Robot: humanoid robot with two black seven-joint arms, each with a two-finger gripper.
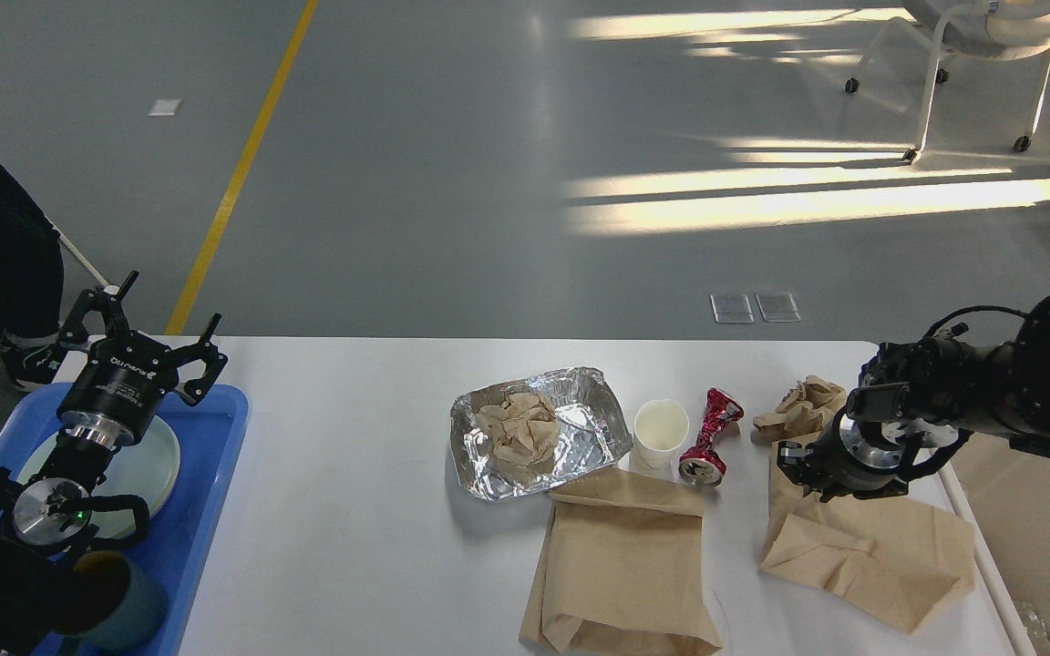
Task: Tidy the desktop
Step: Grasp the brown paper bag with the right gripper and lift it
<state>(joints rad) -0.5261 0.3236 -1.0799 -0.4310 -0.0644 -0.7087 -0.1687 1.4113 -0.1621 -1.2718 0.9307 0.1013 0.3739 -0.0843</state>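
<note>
Near edge: flat paper bag (pixel 621 569) on the white desktop (pixel 352 474). Right gripper (pixel 803 456) looks clenched on the crumpled paper bag (pixel 867 556); drag it carelessly and you'll topple the crushed red can (pixel 709 437) or paper cup (pixel 661 426). Left gripper (pixel 144 333) released over the blue tray (pixel 215 474)

Foil tray (pixel 539 433), paper cup (pixel 661 432), crushed can (pixel 710 436).

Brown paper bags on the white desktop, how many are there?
2. One brown paper bag lies flat at the near edge, just in front of the foil tray. The other lies crumpled near the right edge, under the right gripper.
</note>
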